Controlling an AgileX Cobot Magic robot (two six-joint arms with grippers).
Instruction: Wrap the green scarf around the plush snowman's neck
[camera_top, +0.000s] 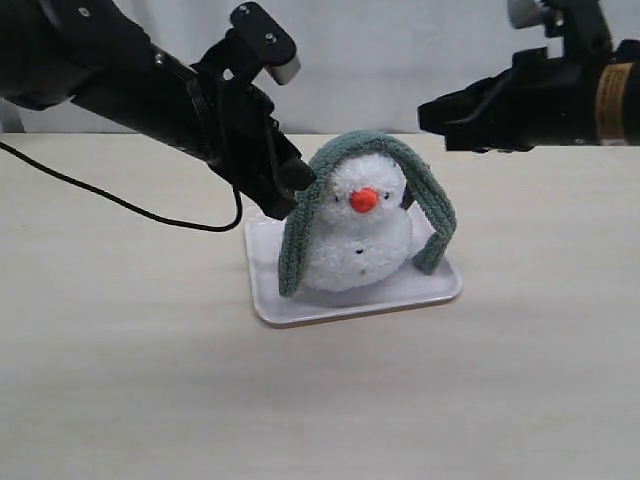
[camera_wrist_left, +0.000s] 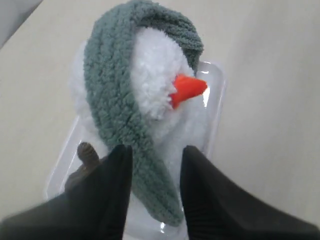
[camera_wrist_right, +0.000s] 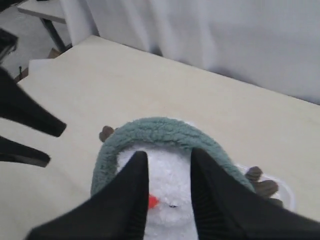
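Note:
The plush snowman (camera_top: 355, 245) stands upright on a white tray (camera_top: 300, 305). Over the top of its head lies the green scarf (camera_top: 365, 143); the two ends hang down both sides to the tray, and the neck (camera_top: 345, 222) is bare. My left gripper (camera_top: 290, 195) is open just beside the scarf's left hanging part. In the left wrist view the scarf (camera_wrist_left: 110, 90) end lies between the spread fingers of that gripper (camera_wrist_left: 156, 150), untouched. My right gripper (camera_top: 432, 118) hovers open, up and to the right, with the snowman's head (camera_wrist_right: 170, 175) and the scarf (camera_wrist_right: 160, 131) seen between its fingers (camera_wrist_right: 169, 154).
A black cable (camera_top: 130, 205) trails from the left arm across the beige table. Brown twig arms (camera_wrist_right: 260, 182) stick out from the snowman's sides. A white curtain (camera_wrist_right: 210, 35) hangs behind the table's far edge.

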